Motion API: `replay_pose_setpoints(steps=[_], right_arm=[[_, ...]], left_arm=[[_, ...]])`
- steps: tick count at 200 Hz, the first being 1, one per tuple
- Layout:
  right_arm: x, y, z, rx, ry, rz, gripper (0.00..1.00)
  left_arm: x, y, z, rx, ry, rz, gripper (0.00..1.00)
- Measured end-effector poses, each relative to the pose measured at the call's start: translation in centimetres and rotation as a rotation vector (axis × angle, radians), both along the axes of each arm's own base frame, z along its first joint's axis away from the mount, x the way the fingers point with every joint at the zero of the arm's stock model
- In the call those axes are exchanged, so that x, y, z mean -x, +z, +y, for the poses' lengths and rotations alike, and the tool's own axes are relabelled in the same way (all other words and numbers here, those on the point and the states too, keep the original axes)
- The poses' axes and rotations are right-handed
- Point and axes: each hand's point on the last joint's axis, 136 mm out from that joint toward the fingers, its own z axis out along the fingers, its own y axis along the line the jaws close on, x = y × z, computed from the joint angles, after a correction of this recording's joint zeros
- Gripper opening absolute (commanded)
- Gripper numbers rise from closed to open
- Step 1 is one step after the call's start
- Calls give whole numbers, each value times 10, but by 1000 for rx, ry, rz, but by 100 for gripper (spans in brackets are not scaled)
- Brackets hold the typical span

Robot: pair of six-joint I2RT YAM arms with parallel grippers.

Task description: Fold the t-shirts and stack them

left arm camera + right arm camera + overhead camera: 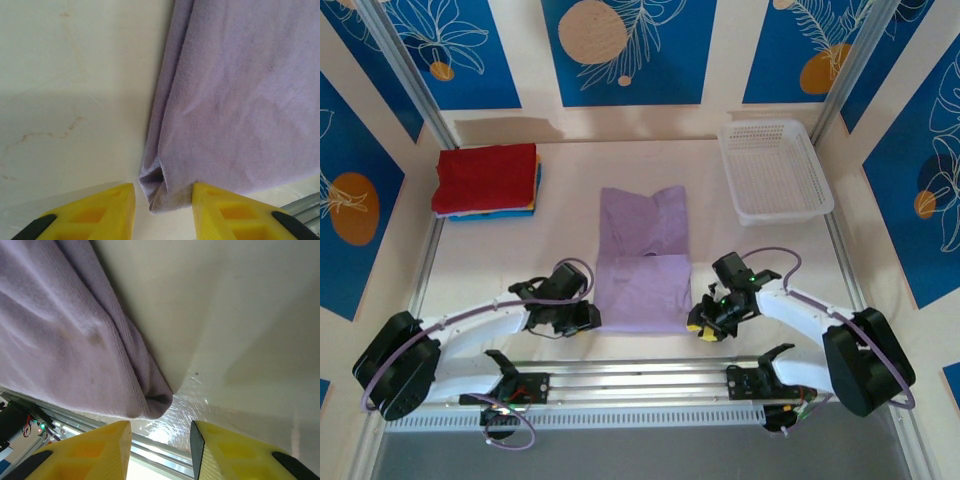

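Note:
The lavender t-shirt (643, 262) lies partly folded in the middle of the table, its near half doubled over. My left gripper (588, 318) stands open at the shirt's near left corner (159, 197), which sits between the yellow fingers (105, 210). My right gripper (701, 327) is open at the near right corner (152, 402), the cloth just ahead of its fingers (100, 450) and apart from them. A stack of folded shirts (486, 181), red on top with blue, yellow and orange edges below, rests at the far left.
A white perforated basket (775, 170) stands at the far right. A metal rail (640, 375) runs along the table's near edge, just behind both grippers. Bare tabletop (500, 260) lies left and right of the shirt.

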Motion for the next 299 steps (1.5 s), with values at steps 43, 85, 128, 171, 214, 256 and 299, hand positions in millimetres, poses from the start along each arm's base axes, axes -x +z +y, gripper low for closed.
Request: replay_pose_setpoints(steps=[43, 85, 128, 171, 214, 256, 299], right_arm=[[-4, -6, 2, -5, 9, 3, 26], [-8, -10, 7, -17, 21, 21, 3], [-10, -3, 15, -37, 57, -6, 0], [1, 17, 18, -56, 86, -61, 0], [17, 43, 19, -84, 107, -133, 0], [34, 59, 14, -93, 101, -165, 0], [22, 102, 14, -94, 67, -238, 0]], left_arm=[[-1, -5, -6, 17, 5, 19, 26], [-2, -6, -9, 23, 11, 20, 12], [2, 0, -9, 28, 3, 10, 0], [9, 23, -6, 52, -14, -49, 0], [25, 38, -4, 47, -36, -76, 0], [33, 69, -16, 60, -77, -130, 0], [9, 137, -23, 93, -37, -250, 0]])
